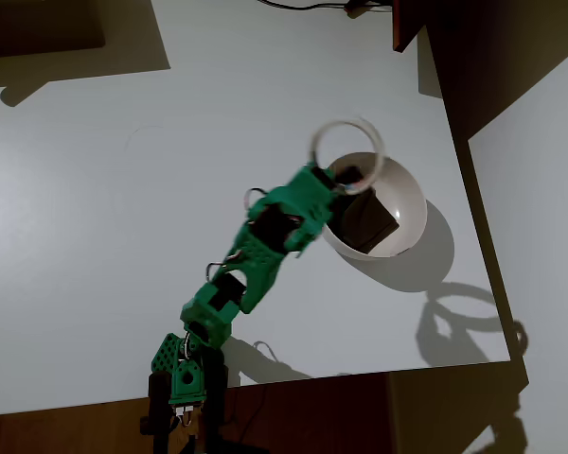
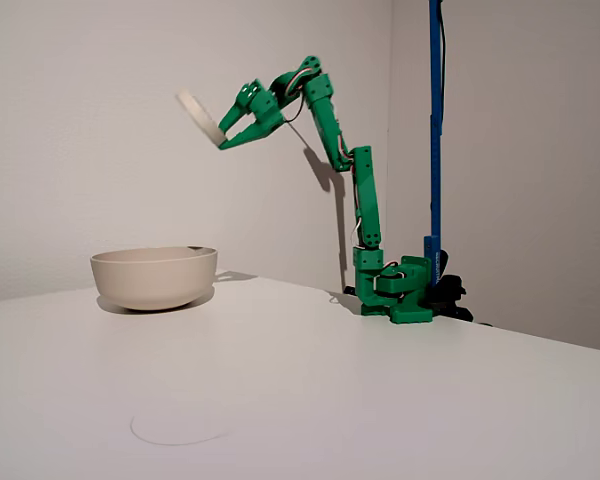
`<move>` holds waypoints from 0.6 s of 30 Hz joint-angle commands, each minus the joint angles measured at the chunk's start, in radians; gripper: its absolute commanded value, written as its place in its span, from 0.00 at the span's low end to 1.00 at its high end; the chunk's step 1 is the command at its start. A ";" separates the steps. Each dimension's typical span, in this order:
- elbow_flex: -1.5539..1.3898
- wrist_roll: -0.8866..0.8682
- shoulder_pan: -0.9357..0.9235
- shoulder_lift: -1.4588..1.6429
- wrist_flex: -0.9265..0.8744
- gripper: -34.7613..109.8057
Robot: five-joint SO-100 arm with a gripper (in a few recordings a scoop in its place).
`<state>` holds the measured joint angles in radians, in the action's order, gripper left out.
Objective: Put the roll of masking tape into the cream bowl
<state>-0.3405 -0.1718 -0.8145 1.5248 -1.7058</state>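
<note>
The roll of masking tape (image 1: 346, 152) (image 2: 201, 116) is an off-white ring held high in the air, tilted, pinched by its rim. My green gripper (image 1: 341, 182) (image 2: 222, 138) is shut on it. The cream bowl (image 1: 405, 194) (image 2: 153, 275) rests on the white table, with a dark square patch (image 1: 364, 223) inside. In the overhead view the ring overlaps the bowl's upper left rim. In the fixed view the tape hangs well above the bowl's right side.
The white table (image 1: 123, 236) (image 2: 330, 390) has open room left of the bowl. The arm's base (image 1: 185, 378) (image 2: 395, 290) stands at the table's near edge in the overhead view. A blue pole (image 2: 435, 130) rises behind the base. A faint ring mark (image 2: 175, 430) shows on the table.
</note>
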 commanded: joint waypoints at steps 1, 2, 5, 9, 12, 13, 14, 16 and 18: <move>0.041 0.017 -0.120 -0.086 0.106 0.18; 0.041 0.025 -0.135 -0.117 0.133 0.18; 0.043 0.040 -0.176 -0.198 0.212 0.18; 0.044 0.064 -0.204 -0.304 0.288 0.18; 0.044 0.077 -0.212 -0.388 0.331 0.18; 0.044 0.078 -0.212 -0.416 0.345 0.18; 0.046 0.081 -0.213 -0.443 0.356 0.18; 0.046 0.084 -0.213 -0.500 0.368 0.18; 0.046 0.086 -0.212 -0.554 0.379 0.18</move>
<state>-0.3421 -0.0859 -1.0017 0.9741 -1.3591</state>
